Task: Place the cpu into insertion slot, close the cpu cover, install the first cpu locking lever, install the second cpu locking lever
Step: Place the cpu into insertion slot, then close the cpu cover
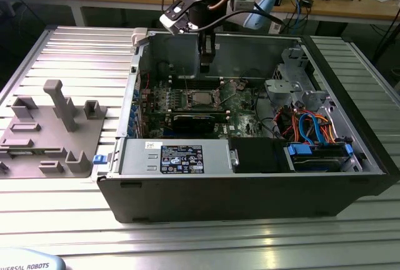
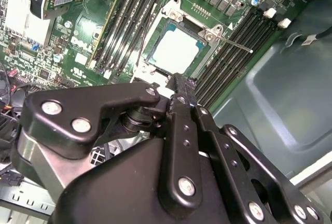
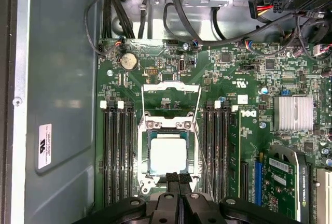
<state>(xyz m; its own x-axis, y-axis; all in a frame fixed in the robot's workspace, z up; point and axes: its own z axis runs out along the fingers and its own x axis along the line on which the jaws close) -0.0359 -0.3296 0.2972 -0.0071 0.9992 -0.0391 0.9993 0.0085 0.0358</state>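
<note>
The cpu [image 3: 168,154] lies flat in the insertion slot [image 3: 147,168] on the green board, its silver top showing in both wrist views [image 2: 176,47]. The silvery cpu cover [image 3: 167,125] stands open, swung up away from it. A thin wire locking lever [image 2: 236,44] sticks out sideways over the memory slots, and it also runs beside the socket in the first wrist view [image 3: 205,154]. My gripper [image 3: 179,179] hangs just above the socket's edge, its black fingers shut together with nothing between them. In the exterior view the gripper [image 1: 205,68] hovers inside the open case above the socket [image 1: 200,98].
Black memory slots [image 3: 116,151] flank the socket on both sides. A graphics card [image 3: 282,182] and finned heatsink [image 3: 296,112] lie nearby, with cable bundles [image 3: 171,11] by the case wall. A grey fixture tray [image 1: 53,132] sits at the exterior view's left.
</note>
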